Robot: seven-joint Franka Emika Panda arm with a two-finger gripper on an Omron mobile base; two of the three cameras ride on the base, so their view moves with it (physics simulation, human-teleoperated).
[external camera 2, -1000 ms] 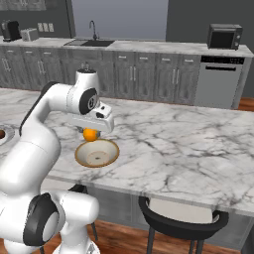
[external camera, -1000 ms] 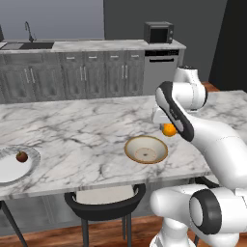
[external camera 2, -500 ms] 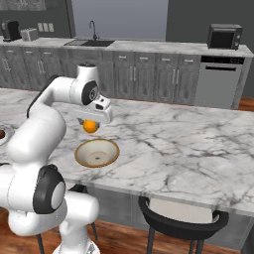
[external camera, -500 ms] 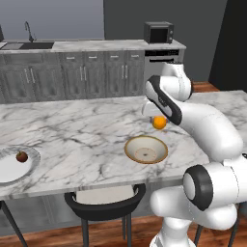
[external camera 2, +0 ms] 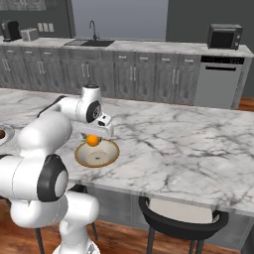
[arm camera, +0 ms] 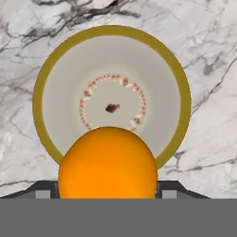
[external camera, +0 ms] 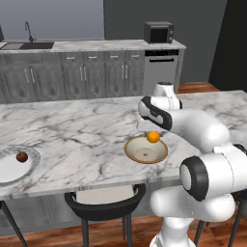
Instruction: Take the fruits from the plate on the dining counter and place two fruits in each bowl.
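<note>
Nearest the base, 1 dark stool point(external camera: 103, 205) stands tucked under the front edge of the bench point(external camera: 72, 130), a long white marble slab with grey veins. A 2nd stool point(external camera 2: 181, 221) shows in the right base view.

The jaws point(external camera: 153, 137) are closed on 1 bright orange fruit point(external camera: 153, 137), held in the air above the pale tan bowl point(external camera: 146, 149). In the hand view the orange fruit point(arm camera: 108, 163) sits between the 2 dark fingertips point(arm camera: 42, 190), low in the picture, overlapping the bowl's near rim. The tan bowl point(arm camera: 111, 92) lies directly beneath, holding no fruit; a ring of small reddish marks and a dark speck show on its inner floor. The bowl rests on the bench near its front edge.

Well apart, at the bench's left end, the white plate point(external camera: 9, 169) carries 1 reddish-brown fruit point(external camera: 21, 156).

Beyond the bench runs a row of grey cabinets point(external camera: 91, 75) with a worktop, a sink with tap point(external camera: 30, 37) at its left and a microwave point(external camera: 158, 32) at its right, above a dishwasher front point(external camera: 160, 72).
</note>
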